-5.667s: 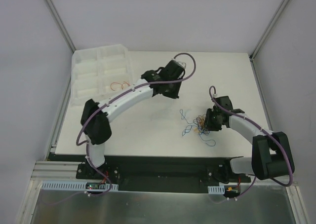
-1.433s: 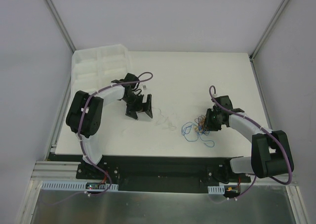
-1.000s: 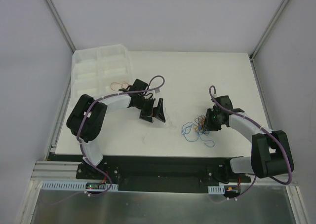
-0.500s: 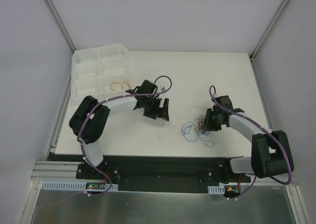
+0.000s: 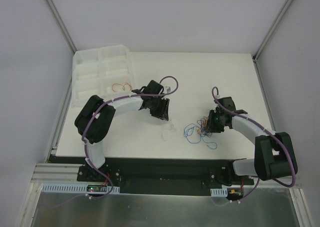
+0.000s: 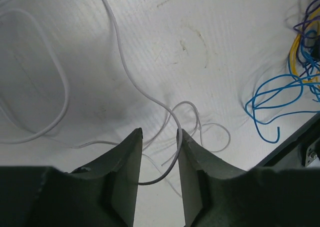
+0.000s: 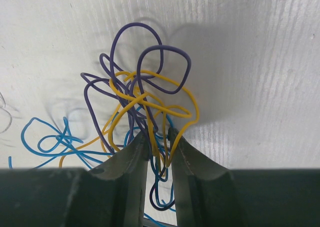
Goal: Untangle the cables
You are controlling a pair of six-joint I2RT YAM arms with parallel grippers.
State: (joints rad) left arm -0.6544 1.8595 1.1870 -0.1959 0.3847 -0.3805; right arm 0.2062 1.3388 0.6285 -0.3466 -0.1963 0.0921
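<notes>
The cables (image 5: 201, 127) are a small tangle of purple, yellow and blue wires on the white table, right of centre. My right gripper (image 5: 210, 126) sits low on the tangle. In the right wrist view its jaws (image 7: 157, 133) are pinched on yellow, blue and purple strands of the tangle (image 7: 131, 103). A loose thin white wire (image 5: 168, 130) lies left of the tangle. My left gripper (image 5: 162, 114) hovers just above it, open. In the left wrist view the white wire (image 6: 125, 72) curves between the spread fingertips of the gripper (image 6: 159, 132). Blue loops (image 6: 272, 94) show at the right.
A clear plastic compartment tray (image 5: 100, 72) stands at the back left with a thin red wire (image 5: 121, 86) in one compartment. White walls and metal posts close in the table. The table's front edge runs just before the arm bases.
My left gripper has moved down to over the white wire. The right gripper and the tangle have stayed put.
</notes>
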